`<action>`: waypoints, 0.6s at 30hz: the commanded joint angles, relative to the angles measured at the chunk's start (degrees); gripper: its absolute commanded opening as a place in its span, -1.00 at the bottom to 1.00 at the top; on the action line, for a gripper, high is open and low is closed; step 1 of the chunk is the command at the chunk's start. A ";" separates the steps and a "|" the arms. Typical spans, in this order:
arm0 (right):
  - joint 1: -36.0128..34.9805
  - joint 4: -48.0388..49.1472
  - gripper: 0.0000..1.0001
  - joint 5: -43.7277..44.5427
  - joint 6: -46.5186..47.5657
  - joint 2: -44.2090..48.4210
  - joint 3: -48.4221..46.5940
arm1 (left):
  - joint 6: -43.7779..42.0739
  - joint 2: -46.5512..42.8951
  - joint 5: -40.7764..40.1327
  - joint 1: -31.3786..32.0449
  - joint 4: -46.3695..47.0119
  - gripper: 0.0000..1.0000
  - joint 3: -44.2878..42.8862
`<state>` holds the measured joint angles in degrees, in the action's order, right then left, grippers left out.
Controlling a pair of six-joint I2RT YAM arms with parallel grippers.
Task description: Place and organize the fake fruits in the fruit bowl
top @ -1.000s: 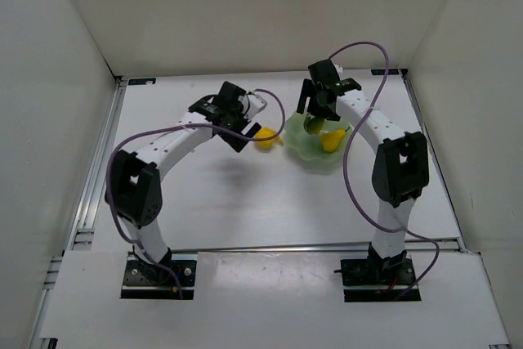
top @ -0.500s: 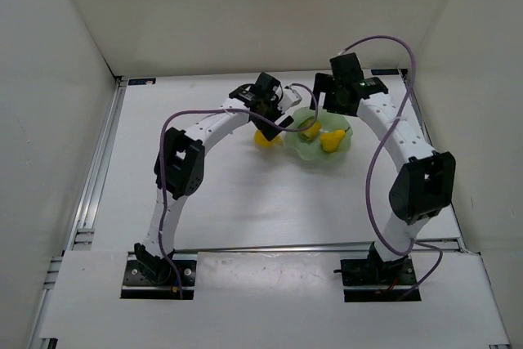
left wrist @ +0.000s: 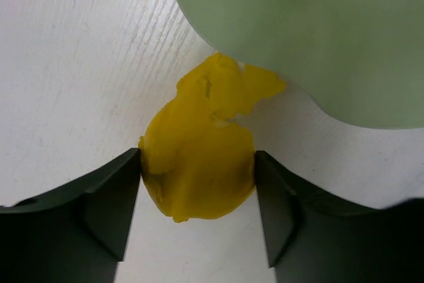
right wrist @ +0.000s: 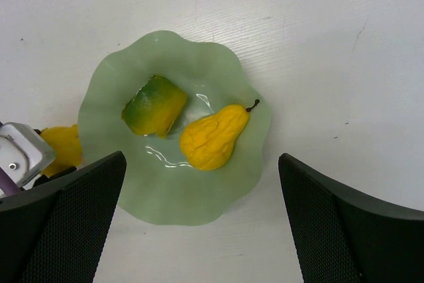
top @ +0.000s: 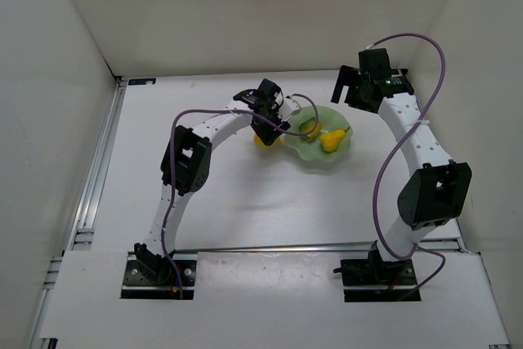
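Note:
The pale green fruit bowl (top: 317,155) with a wavy rim stands at the back middle of the table. In it lie the yellow pear (top: 331,141) and the dark green-and-yellow fruit (top: 310,128). The round yellow lemon-like fruit (top: 263,138) sits on the table against the bowl's left rim. My left gripper (left wrist: 197,164) is closing on this fruit (left wrist: 199,157), a finger touching each side, with the bowl (left wrist: 298,38) just beyond. My right gripper (right wrist: 202,160) is open and empty, high above the bowl (right wrist: 172,190), looking down on the pear (right wrist: 212,137) and green fruit (right wrist: 154,105).
White walls close in the table on the left, back and right. A metal rail runs along the left edge (top: 102,161). My right gripper (top: 350,91) hovers near the back right corner. The left arm's wrist (right wrist: 20,157) shows beside the bowl.
My left arm reached right and forward to the lemon-like fruit and its fingers began to close on it. My right gripper lifted out of the bowl and drew back to the right.

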<state>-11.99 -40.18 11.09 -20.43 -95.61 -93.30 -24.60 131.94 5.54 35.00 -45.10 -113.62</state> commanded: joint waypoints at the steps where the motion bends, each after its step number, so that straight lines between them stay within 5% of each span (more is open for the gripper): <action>1: 0.65 1.07 1.00 -1.51 0.91 2.19 -0.22 | -0.36 -1.07 1.67 -0.73 -0.34 0.36 -0.46; 7: 0.65 1.59 1.00 -2.13 0.30 3.32 0.39 | 0.17 -3.44 0.44 -1.78 -1.39 -0.26 0.42; 18: 2.58 4.85 1.00 -1.60 -3.39 11.58 11.90 | 4.65 -14.52 -7.03 0.94 -3.06 -0.25 -4.58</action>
<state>-10.63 -37.58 9.82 -21.96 -87.15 -84.12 -21.65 125.64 0.03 33.82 -49.45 -113.84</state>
